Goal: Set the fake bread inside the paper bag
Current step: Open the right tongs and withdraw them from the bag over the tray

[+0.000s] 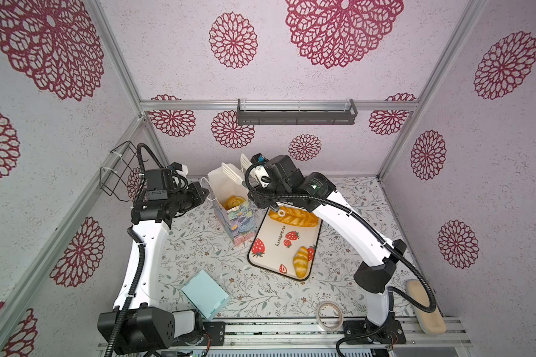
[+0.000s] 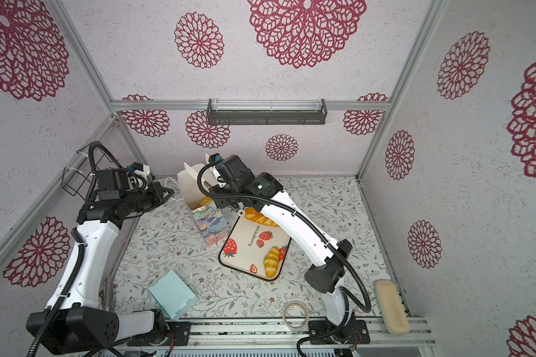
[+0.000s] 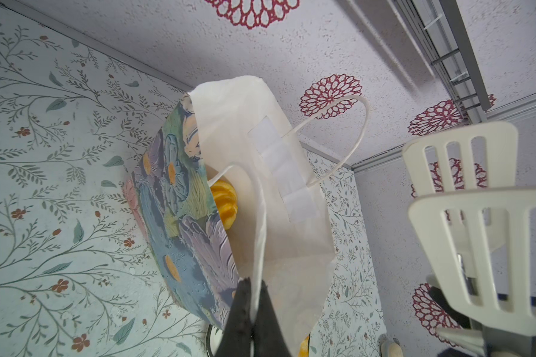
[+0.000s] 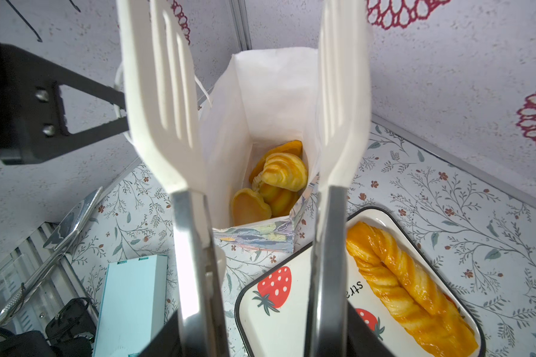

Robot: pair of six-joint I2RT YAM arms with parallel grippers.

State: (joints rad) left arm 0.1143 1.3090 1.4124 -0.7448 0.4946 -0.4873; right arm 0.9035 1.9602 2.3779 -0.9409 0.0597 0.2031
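Observation:
The paper bag (image 1: 240, 225) (image 2: 212, 227) stands upright at the back of the table, its mouth open. My left gripper (image 3: 252, 286) (image 1: 204, 193) is shut on its thin white cord handle (image 3: 262, 222) at the bag's left rim. Several pieces of fake bread (image 4: 280, 176) (image 3: 225, 201) lie in the bag's bottom. My right gripper (image 4: 260, 327) holds white slotted tongs (image 4: 161, 92) (image 1: 229, 171), whose blades stand apart and empty above the bag's mouth. A long twisted loaf (image 1: 293, 217) (image 4: 406, 284) and a croissant (image 1: 301, 261) (image 2: 272, 261) lie on the strawberry tray (image 1: 270, 247).
A light blue box (image 1: 205, 296) lies front left, a tape roll (image 1: 330, 315) front centre, a pale beige block (image 1: 425, 307) at the front right edge. A wire basket (image 1: 118, 170) hangs on the left wall and a dark shelf (image 1: 296, 114) on the back wall.

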